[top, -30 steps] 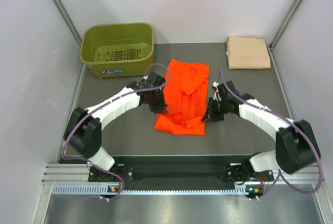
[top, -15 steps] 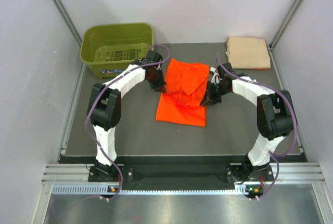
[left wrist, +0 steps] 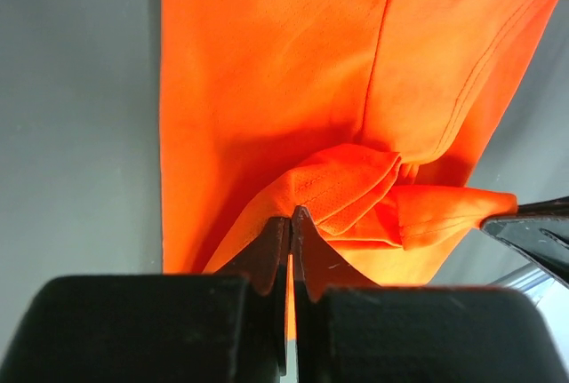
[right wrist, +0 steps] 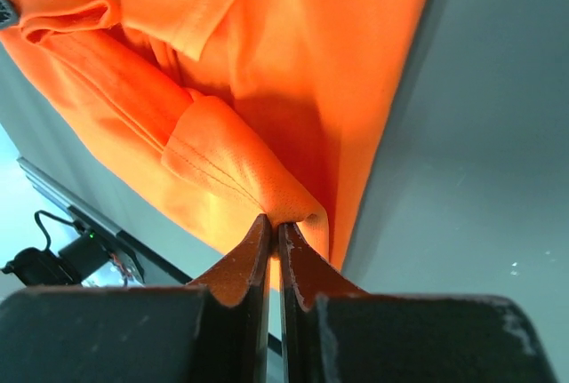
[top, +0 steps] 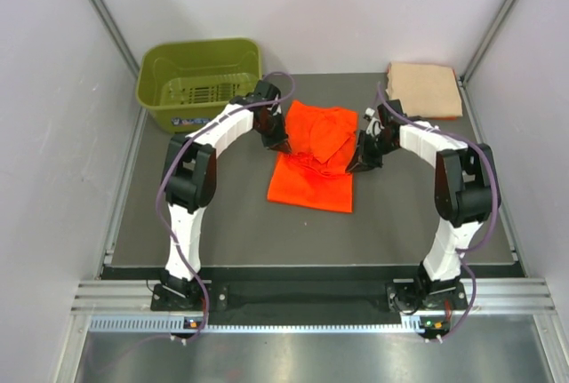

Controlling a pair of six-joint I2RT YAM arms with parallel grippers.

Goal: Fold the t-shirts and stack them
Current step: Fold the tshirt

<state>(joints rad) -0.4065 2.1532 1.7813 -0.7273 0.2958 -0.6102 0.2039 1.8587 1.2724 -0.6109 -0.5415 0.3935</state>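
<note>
Two shirts are on the table. The orange shirt lies between the grippers. Its middle is lifted and bunched, and its near half lies flat toward the arm bases.

The left gripper is clamped on a fold at the shirt's left edge, and the right gripper is clamped on a fold at its right edge. Both arms stretch forward and curve inward, with their wrists tipped down at the cloth.

The peach shirt lies folded flat beyond and to the right of the right gripper, well apart from it. The green basket stands beyond and left of the left gripper.

Only the wrist views show each pair of jaws pressed together on a thin ridge of orange cloth. Only the overhead view takes in the peach shirt and the basket.
</note>
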